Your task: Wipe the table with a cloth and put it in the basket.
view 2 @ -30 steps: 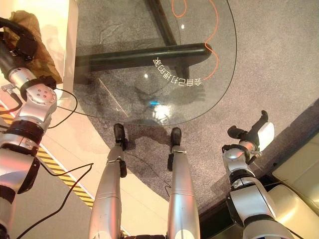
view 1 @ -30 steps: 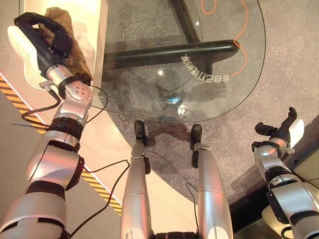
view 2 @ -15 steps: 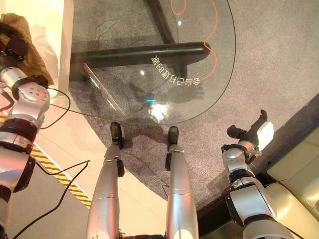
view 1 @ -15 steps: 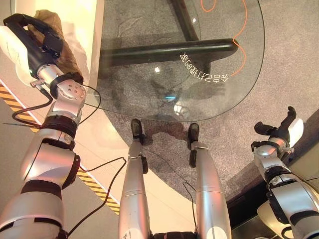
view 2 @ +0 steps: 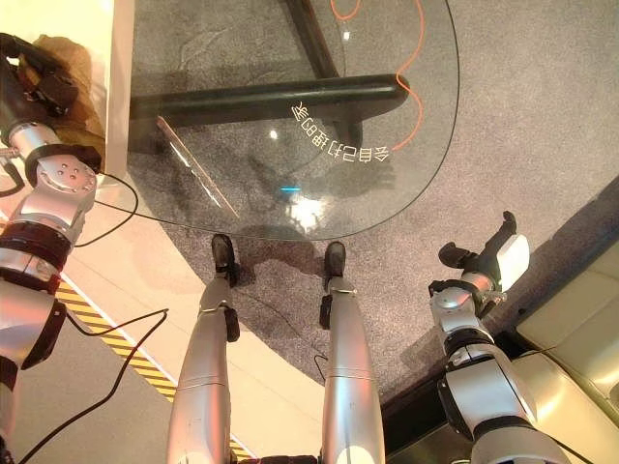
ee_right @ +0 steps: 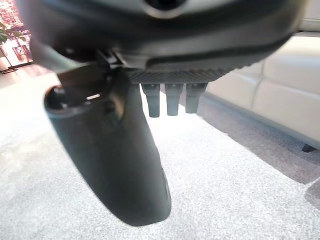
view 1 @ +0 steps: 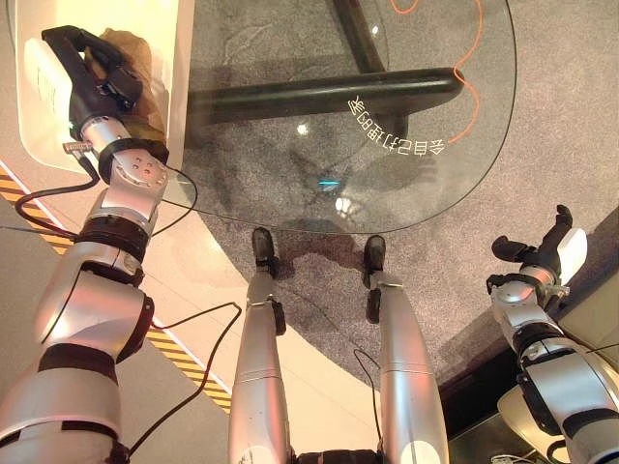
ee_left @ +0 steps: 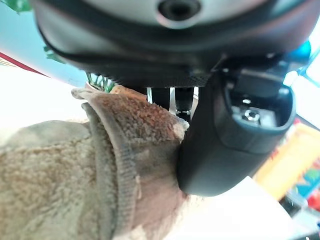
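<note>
Right wrist view: right robot hand (ee_right: 125, 165) hangs relaxed, fingers straight, holding nothing, above grey carpet (ee_right: 240, 190); a pale sofa (ee_right: 270, 75) stands beyond. Left wrist view adds texture: 1 tan, fuzzy terry cloth (ee_left: 75, 170) with a stitched hem, pinched by the left robot hand (view 1: 82, 82). Left eye view places it over a white basket on the rounded glass table (view 1: 387, 193).

mirrored white characters on glass table (view 1: 290, 155)
</note>
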Robot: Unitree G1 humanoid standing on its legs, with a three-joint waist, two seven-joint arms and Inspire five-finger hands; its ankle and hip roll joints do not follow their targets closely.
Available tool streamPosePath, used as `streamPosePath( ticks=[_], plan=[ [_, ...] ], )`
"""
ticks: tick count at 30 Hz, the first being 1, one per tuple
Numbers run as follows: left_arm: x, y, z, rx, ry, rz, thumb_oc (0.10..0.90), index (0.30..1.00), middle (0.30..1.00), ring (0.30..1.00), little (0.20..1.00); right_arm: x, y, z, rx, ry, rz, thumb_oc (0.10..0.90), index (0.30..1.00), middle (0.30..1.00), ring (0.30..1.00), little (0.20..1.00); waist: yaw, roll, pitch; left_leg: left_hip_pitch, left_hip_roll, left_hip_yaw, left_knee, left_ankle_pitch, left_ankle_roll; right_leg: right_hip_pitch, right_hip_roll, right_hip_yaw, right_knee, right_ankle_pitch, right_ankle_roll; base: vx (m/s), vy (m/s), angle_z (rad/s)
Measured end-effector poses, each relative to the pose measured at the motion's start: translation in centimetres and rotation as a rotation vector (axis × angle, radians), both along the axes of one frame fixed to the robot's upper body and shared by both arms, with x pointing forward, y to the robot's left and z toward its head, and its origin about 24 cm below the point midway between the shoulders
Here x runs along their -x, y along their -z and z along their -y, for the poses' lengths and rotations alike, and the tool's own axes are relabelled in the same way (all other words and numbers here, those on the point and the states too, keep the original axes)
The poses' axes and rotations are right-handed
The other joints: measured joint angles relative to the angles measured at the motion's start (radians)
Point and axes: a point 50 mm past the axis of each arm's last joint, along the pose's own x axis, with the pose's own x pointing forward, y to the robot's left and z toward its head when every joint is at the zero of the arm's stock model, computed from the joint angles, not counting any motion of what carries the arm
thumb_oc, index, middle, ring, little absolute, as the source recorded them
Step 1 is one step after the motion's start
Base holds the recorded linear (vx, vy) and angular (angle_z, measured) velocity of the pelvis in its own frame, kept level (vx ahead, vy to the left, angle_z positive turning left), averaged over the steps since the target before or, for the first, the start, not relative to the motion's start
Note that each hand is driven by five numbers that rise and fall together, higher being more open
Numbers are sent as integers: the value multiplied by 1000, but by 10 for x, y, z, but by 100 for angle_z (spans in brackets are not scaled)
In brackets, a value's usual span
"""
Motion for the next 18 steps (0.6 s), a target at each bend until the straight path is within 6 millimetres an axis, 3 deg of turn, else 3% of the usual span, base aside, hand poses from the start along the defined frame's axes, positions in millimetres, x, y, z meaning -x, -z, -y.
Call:
streamPosePath(
  ticks=[4,5,6,7,18],
  plan=[
    [0,1,-3,12,-5,-24,100,300,300,300,200,0,0,0,0,0,0,800,900,900,900,900,-9,0,0,-1,0,-1,0,0,0,-2,0,0,2,0,0,0,0,0],
    [0,1,-4,19,-4,-26,188,375,375,375,288,0,0,0,0,0,0,800,900,900,900,900,-10,0,0,-1,0,0,0,0,0,-3,0,1,3,0,0,0,0,0],
    [0,1,-4,18,-2,-30,311,481,481,481,411,0,0,0,0,0,0,800,900,900,900,900,-10,0,0,-1,0,0,0,0,0,-3,0,1,4,0,0,0,0,0],
    [0,1,-5,17,4,-37,800,900,900,900,900,0,0,0,0,0,-1,800,900,900,900,900,-10,0,0,-1,0,0,1,0,0,-4,0,1,5,0,0,0,0,0],
    [1,0,-13,57,6,-61,800,900,900,900,900,0,-1,0,0,-5,8,800,900,900,900,900,-7,0,0,-6,0,-2,1,0,0,-13,0,1,8,0,0,0,0,0]
  ],
)
